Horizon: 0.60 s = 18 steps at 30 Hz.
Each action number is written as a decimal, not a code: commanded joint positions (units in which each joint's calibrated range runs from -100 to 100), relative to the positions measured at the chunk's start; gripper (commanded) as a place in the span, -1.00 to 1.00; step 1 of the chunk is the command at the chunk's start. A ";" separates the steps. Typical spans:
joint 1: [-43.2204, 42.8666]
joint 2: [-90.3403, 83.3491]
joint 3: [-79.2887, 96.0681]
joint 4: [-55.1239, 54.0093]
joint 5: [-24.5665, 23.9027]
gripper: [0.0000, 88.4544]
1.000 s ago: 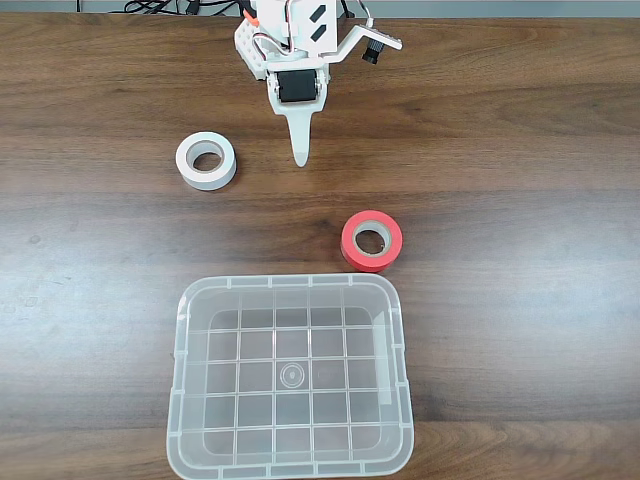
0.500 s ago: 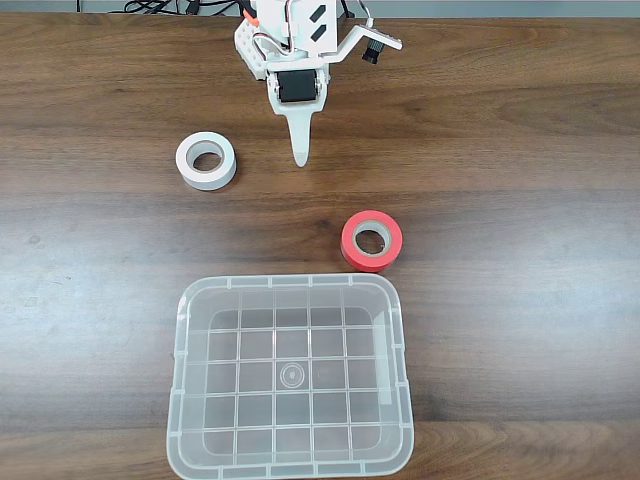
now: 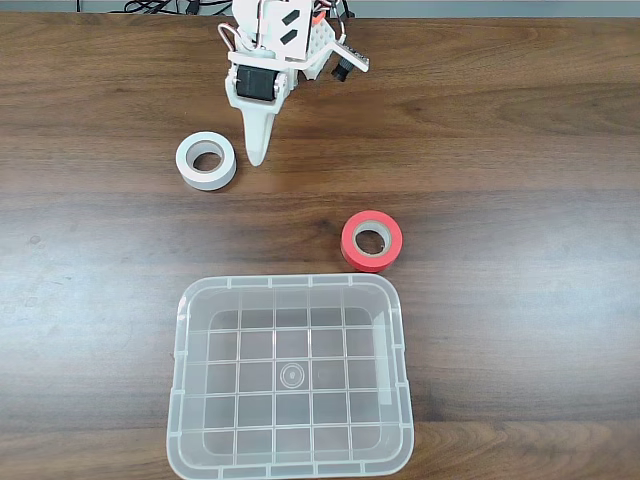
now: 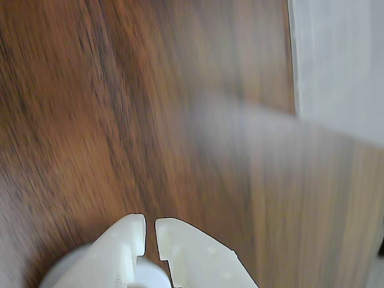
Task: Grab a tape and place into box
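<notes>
The tape [image 3: 206, 160] lies flat on the wooden table [image 3: 500, 150], well apart from the box [image 3: 290, 460] at the near edge in the fixed view, with bare wood between them and a red roll [image 3: 372, 241] off to the right. The gripper [image 3: 256, 157] points down just right of the tape. In the wrist view its fingers [image 4: 129, 240] are nearly together, holding nothing.

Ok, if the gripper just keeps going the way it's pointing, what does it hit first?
Probably bare table: the gripper points down beside the white tape, seemingly just missing it. Height is unclear.
</notes>
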 commanded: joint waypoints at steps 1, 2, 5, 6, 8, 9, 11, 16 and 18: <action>6.84 -0.64 -6.79 -1.60 -0.04 -0.97; 8.16 -0.64 -7.05 -1.51 0.01 -0.97; 12.91 -0.64 -6.88 -1.43 0.01 -0.97; 14.01 -0.32 -6.88 -1.17 0.06 -0.97; 15.91 0.25 -6.97 -0.66 0.54 -0.97; 16.57 0.25 -6.88 -0.66 1.28 -0.97; 17.30 0.33 -6.88 -0.57 2.43 -0.97; 17.88 0.73 -8.19 0.97 2.70 -0.97; 17.45 2.34 -10.56 4.31 2.54 -0.97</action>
